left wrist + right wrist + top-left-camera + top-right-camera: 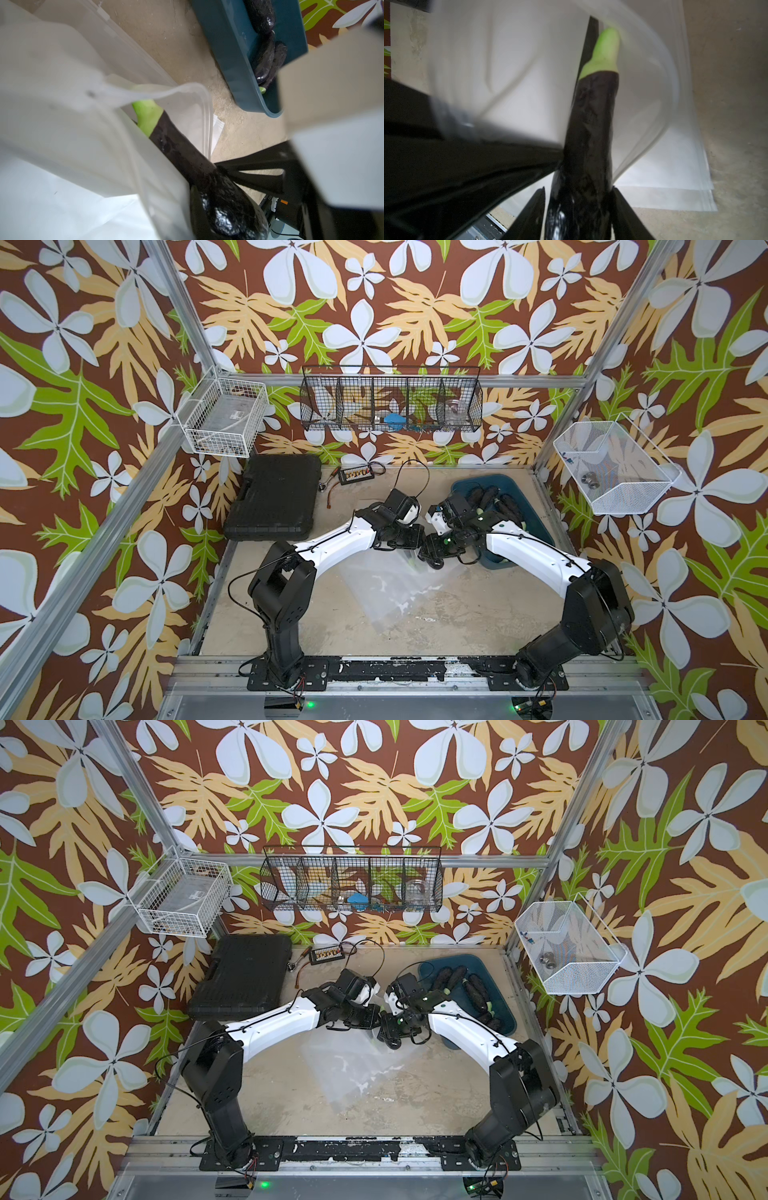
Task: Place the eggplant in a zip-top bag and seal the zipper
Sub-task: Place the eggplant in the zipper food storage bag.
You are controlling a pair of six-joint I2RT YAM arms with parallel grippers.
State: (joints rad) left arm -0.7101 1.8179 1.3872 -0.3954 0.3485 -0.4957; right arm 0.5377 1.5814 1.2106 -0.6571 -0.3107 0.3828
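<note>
Your left tool (411,549), clamped shut, lifts the lip of the clear zip-top plastic bag (386,593) so the long dark-purple eggplant (591,124) sits stem-first in its mouth, just ahead of your right tool (579,188), whose jaws flank its base, grip unclear.

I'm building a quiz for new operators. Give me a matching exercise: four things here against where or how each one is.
Things: 1 eggplant; 2 bag; 3 bin; 4 case.
States: a closed, back left; b holds more eggplants; c green end inside the bag's mouth; d rim pinched by the left claw.
Pairs: 1-c, 2-d, 3-b, 4-a.
</note>
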